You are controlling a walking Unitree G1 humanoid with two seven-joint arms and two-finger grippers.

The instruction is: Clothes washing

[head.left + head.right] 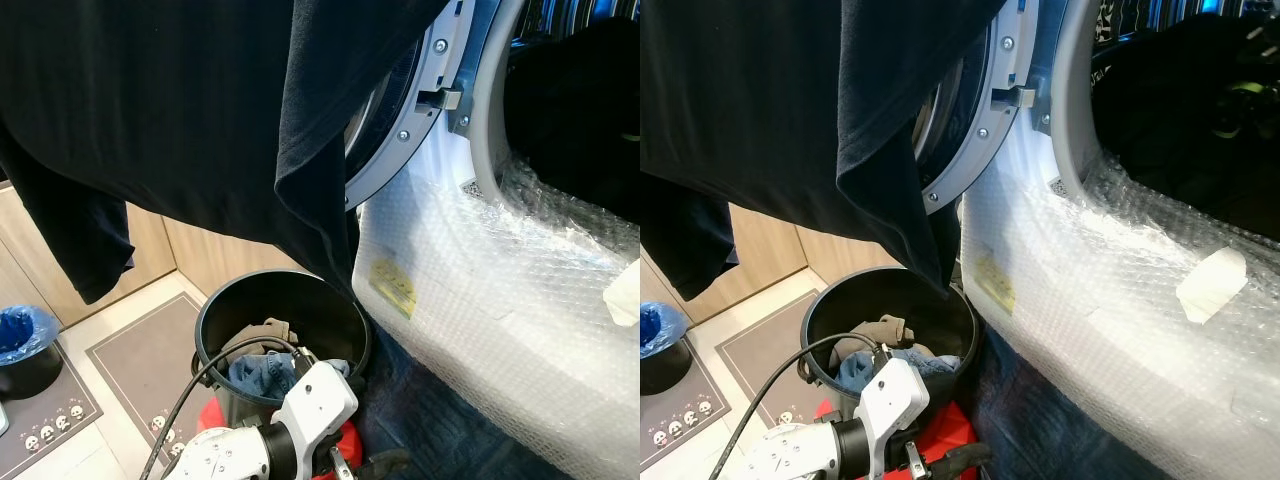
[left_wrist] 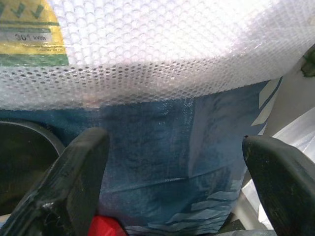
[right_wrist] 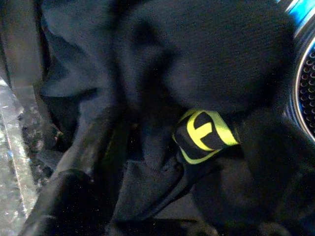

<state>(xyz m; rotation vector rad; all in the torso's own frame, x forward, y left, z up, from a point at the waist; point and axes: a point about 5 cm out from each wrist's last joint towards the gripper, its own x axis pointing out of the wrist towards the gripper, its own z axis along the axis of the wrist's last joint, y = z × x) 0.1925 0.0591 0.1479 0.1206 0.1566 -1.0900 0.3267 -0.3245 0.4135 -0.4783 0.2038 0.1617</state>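
The left claw [image 2: 172, 167] is held low with its two black fingers [image 2: 74, 172] spread wide apart and nothing between them; in the left wrist view it faces the bubble-wrapped lower front of the washing machine [image 1: 480, 300] and a blue printed sheet [image 2: 172, 147] under the wrap. The right claw [image 3: 98, 162] is inside the machine's drum, pressed in among dark clothing; one black finger [image 3: 74, 182] can be made out there, but whether the claw is apart or together cannot be told.

A large black garment [image 1: 200, 110] hangs across the top of the head views, its lowest fold dropping to just over the rim of the black laundry bucket [image 1: 215, 310]. More dark clothing [image 1: 580, 110] already sits in the drum opening, and the right wrist view shows a yellow-and-black label [image 3: 204, 132] on it beside the perforated drum wall [image 3: 305, 88]. The round machine door [image 1: 420, 110] stands swung open toward the robot's left, partly behind the hanging garment.

The bucket stands on the floor just beside the machine and holds a tan garment [image 1: 265, 335] and a blue one [image 1: 265, 372]. The robot's white left arm [image 1: 290, 420] with a black cable [image 1: 190, 400] crosses in front of the bucket. A yellow sticker [image 1: 393, 287] shows through the bubble wrap. Farther to the left are a grey floor mat [image 1: 140, 360], wooden cabinets [image 1: 40, 260] and a small bin lined with a blue bag [image 1: 22, 335].
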